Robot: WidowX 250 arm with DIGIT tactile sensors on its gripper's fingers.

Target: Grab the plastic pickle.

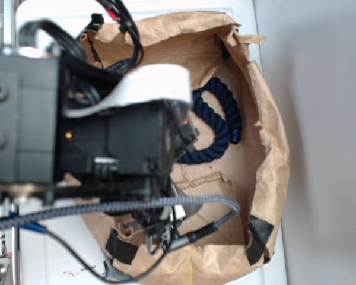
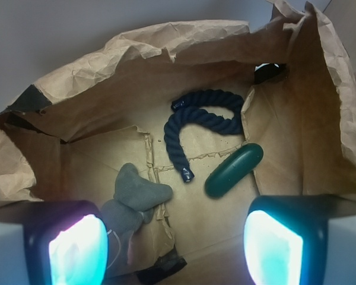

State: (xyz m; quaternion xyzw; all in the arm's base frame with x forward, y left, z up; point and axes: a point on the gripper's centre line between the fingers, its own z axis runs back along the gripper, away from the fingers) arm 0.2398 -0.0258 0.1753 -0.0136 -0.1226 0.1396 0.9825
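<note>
The plastic pickle (image 2: 233,171) lies beside the navy rope (image 2: 197,126); I see the gripper (image 2: 175,246) spread apart, empty, above it.

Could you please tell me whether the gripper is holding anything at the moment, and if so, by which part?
Nothing is held. The gripper is open above the paper-lined bin, and the plastic pickle lies untouched beside the navy rope.

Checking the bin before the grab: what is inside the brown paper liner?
Plastic pickle, navy rope and grey plush elephant lie inside the paper liner. The gripper's fingers hide the near floor.
</note>
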